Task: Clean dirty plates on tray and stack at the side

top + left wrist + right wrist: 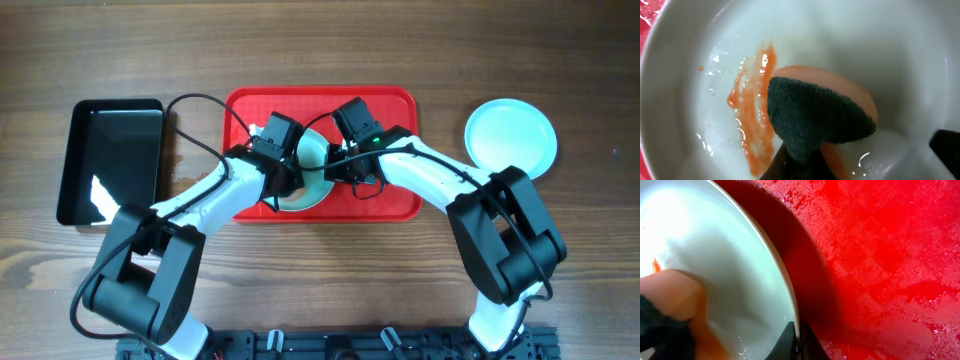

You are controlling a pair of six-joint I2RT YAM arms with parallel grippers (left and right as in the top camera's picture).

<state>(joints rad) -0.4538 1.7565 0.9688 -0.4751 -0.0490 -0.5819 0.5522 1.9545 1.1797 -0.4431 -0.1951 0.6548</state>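
Overhead, two plates show: one plate (310, 152) on the red tray (395, 110) at centre, another plate (510, 138) on the table (320, 40) at upper right. The left gripper (795, 167) clamps one sponge (815, 120) against the smeared centre plate; the right gripper (799, 342) pinches its rim.

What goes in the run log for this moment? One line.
left gripper: shut on sponge, on smeared plate | right gripper: shut on plate rim | tray: under plate | second plate: beside tray
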